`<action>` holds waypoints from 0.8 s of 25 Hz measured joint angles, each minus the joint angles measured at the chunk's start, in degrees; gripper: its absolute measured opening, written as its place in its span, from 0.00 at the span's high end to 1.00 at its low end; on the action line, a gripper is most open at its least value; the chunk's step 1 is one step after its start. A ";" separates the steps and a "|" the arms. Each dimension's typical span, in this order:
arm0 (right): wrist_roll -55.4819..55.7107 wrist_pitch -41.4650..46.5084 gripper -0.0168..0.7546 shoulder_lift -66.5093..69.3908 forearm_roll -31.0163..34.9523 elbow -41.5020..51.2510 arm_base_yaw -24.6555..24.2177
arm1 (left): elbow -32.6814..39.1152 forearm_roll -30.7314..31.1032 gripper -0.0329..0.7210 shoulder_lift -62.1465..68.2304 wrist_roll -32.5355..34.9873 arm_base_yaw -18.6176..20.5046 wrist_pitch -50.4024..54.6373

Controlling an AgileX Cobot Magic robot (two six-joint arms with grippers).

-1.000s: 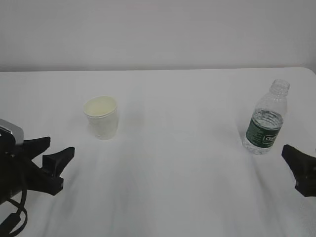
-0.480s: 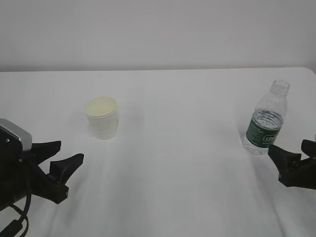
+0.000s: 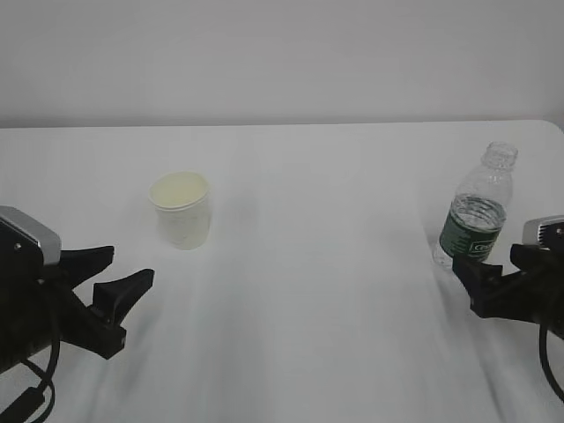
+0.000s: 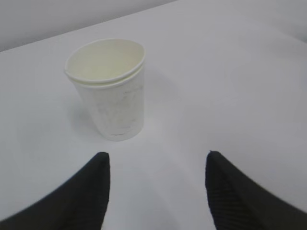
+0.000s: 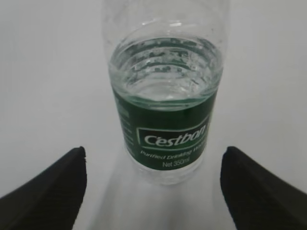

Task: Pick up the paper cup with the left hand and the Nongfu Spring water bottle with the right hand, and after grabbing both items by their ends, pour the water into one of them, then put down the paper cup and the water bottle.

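Approach step, nothing held. Left gripper (image 4: 156, 189) open, short of cup (image 4: 109, 88). Right gripper (image 5: 153, 189) open, just short of bottle (image 5: 165, 103). Next: advance, straddle, close.

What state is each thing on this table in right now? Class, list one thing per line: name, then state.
paper cup: upright on the table, empty inside, not gripped.
water bottle: upright, capped, about half full of water, not gripped.
left gripper: open, short of the cup, holding nothing.
right gripper: open, near the bottle's base, not closed on it.
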 joint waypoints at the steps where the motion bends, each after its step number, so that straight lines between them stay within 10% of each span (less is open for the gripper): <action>1: 0.00 0.00 0.11 0.39 -0.04 -0.33 0.00 | 0.00 0.00 0.36 0.09 0.00 0.00 0.00; 20: -0.10 -0.10 0.11 2.34 -0.04 -7.97 0.00 | 0.00 0.12 0.36 0.33 0.00 0.00 0.00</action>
